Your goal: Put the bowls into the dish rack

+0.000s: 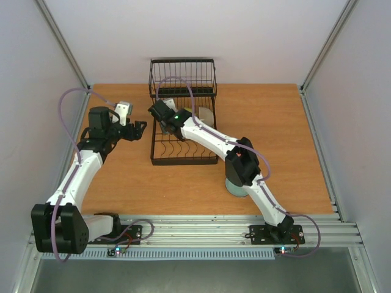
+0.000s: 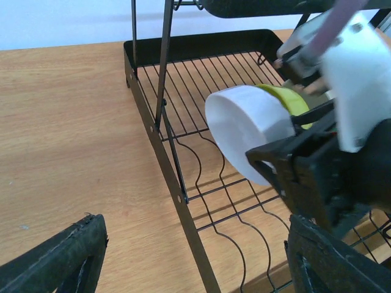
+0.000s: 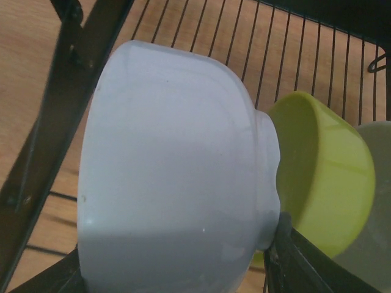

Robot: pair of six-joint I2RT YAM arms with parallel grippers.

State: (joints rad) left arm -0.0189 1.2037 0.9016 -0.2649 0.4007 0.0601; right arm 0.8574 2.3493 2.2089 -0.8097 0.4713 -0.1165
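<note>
My right tool is clenched on the plain white bowl, which is tipped on edge over the dish rack with its foot against or just beside the yellow-green bowl racked there. Glazed ceramic is stiff, slick and probably chips easily, so I judge a firm grip at the rim best. The pale teal bowl sits on the surface under my right elbow. My left tool hangs released beside the rack.
</note>
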